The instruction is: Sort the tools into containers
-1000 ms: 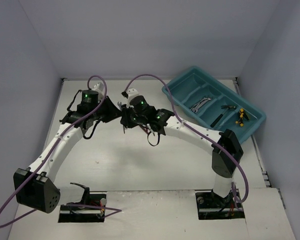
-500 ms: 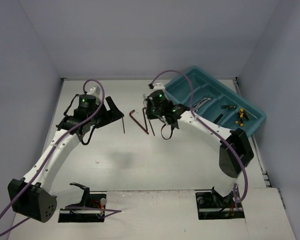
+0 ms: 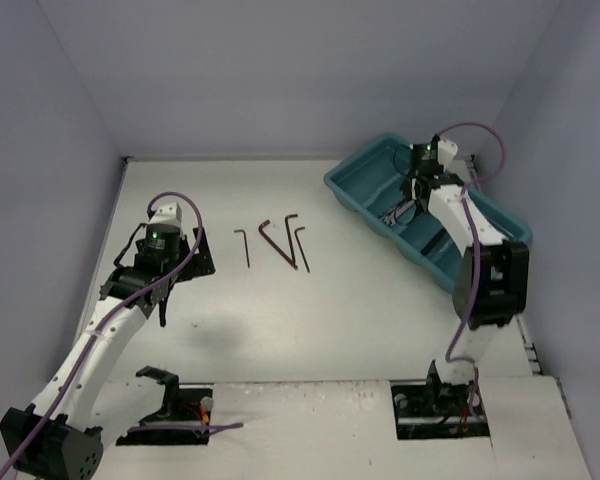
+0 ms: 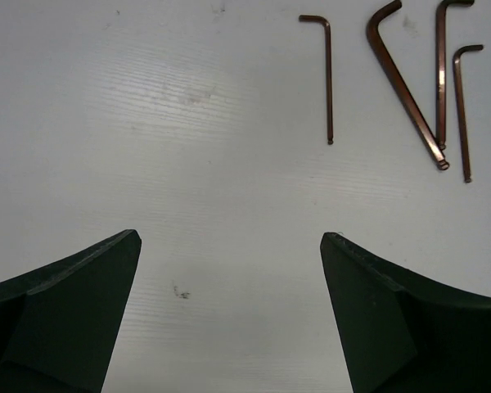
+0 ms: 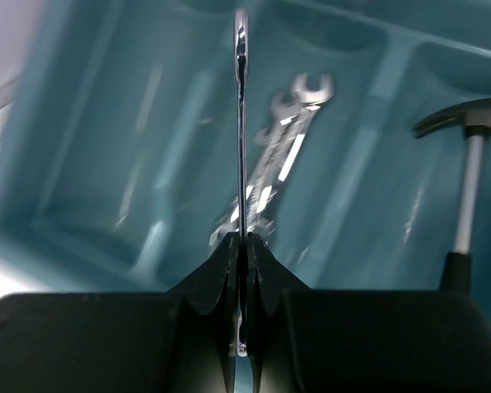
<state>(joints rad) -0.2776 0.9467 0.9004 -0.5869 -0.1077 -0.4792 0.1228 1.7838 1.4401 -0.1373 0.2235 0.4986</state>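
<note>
Tools, on table: four dark L-shaped hex keys [image 4: 405,97], lying side by side on the white table [image 3: 280,320], short bends towards the far side; one is thicker and slanted, the other three roughly parallel.
Tools, position: mid-table, just right of the left arm's reach and well left of the tray.
Tool in transit: silver wrench [image 5: 241,123], seen edge-on, sticking straight out from the fingers over the tray's compartments.
Tools, already stored: loose wrenches [image 5: 282,147], two or three overlapping, in one long compartment beneath the held one.
Tools, next compartment: hammer-shaped tool [image 5: 472,164] with a dark head and pale shaft.
Container: teal-blue tray [image 3: 345,185] with parallel long compartments, set at an angle at the far right of the table.
Left gripper [image 4: 229,237]: released, jaws spread wide, nothing between them, hovering above bare table on the near side of the hex keys.
Right gripper [image 5: 244,241]: clenched on the silver wrench by its lower end, arm stretched out to the far right above the tray.
Markings: wrench surfaces too blurred to read any lettering.
</note>
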